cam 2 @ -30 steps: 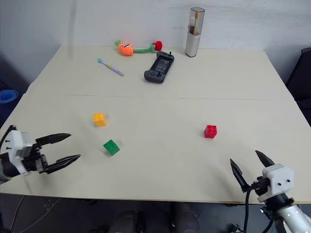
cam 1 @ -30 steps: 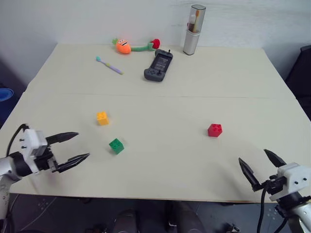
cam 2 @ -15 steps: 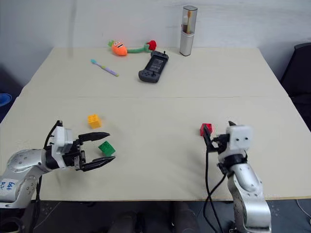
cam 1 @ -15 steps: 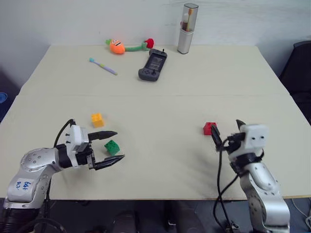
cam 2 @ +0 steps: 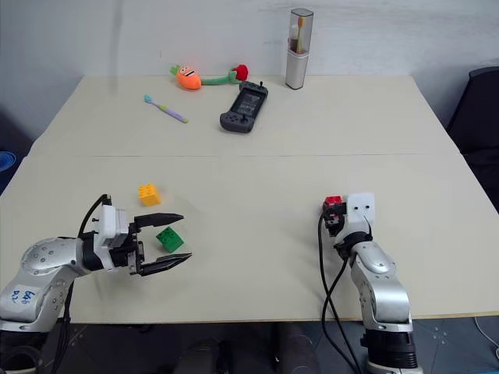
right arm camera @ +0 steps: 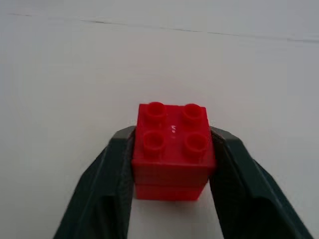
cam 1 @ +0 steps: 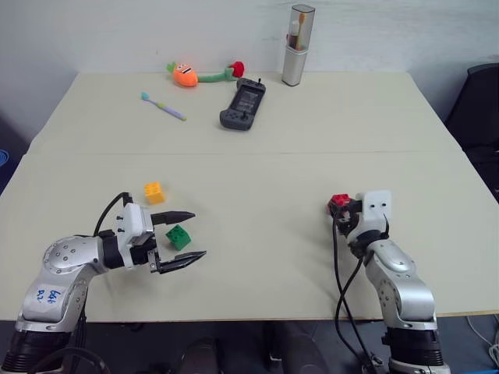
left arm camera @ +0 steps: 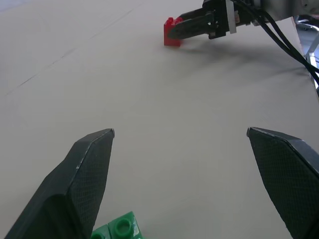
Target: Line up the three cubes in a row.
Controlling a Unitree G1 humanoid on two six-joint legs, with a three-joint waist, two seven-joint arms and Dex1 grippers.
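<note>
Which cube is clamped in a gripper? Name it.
The red cube: the right gripper is shut on its sides. The green cube sits between the open left gripper; the yellow cube lies untouched.

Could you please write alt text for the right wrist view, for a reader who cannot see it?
The right tool is shut on the red cube, one dark finger pressed against each side. The cube sits upright, four studs on top, on the pale table.
</note>
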